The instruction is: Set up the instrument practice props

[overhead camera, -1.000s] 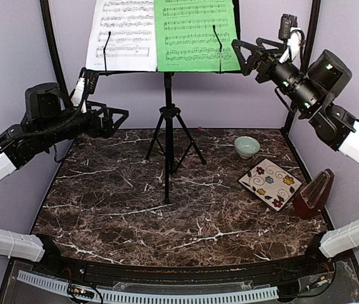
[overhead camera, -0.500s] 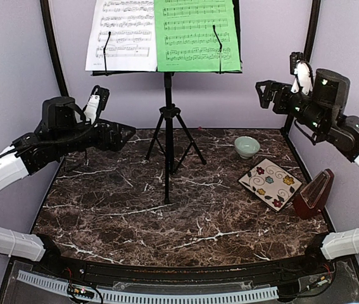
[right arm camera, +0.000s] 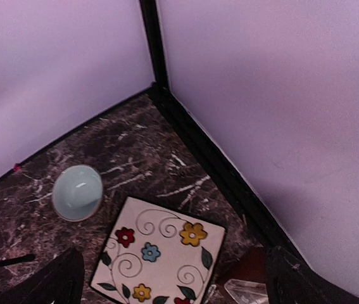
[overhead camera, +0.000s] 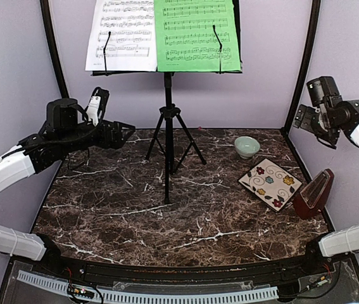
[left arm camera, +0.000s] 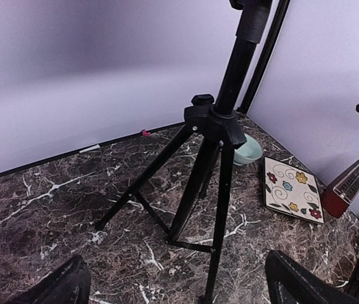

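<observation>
The black music stand [overhead camera: 168, 126] rises on tripod legs at the table's back centre. On its desk a white music sheet [overhead camera: 122, 35] and a green music sheet [overhead camera: 197, 35] lie side by side. Near the right edge the reddish-brown metronome [overhead camera: 314, 193] stands upright. My left gripper [overhead camera: 127, 132] hovers open, left of the stand's pole, and its wrist view looks at the tripod [left arm camera: 214, 120]. Off at the far right, my right gripper [overhead camera: 301, 119] hangs open and empty above the metronome [right arm camera: 249, 278].
A square floral plate [overhead camera: 270, 183] lies left of the metronome, with a small pale-green bowl [overhead camera: 247, 146] behind it. A black frame post [overhead camera: 302, 63] runs up the right back corner, close to the right arm. Purple walls close in three sides.
The right arm has pulled away from the green sheet's right edge, swinging right and down to the wall, its jaws widening slightly. The left arm dropped a little, then held still.
</observation>
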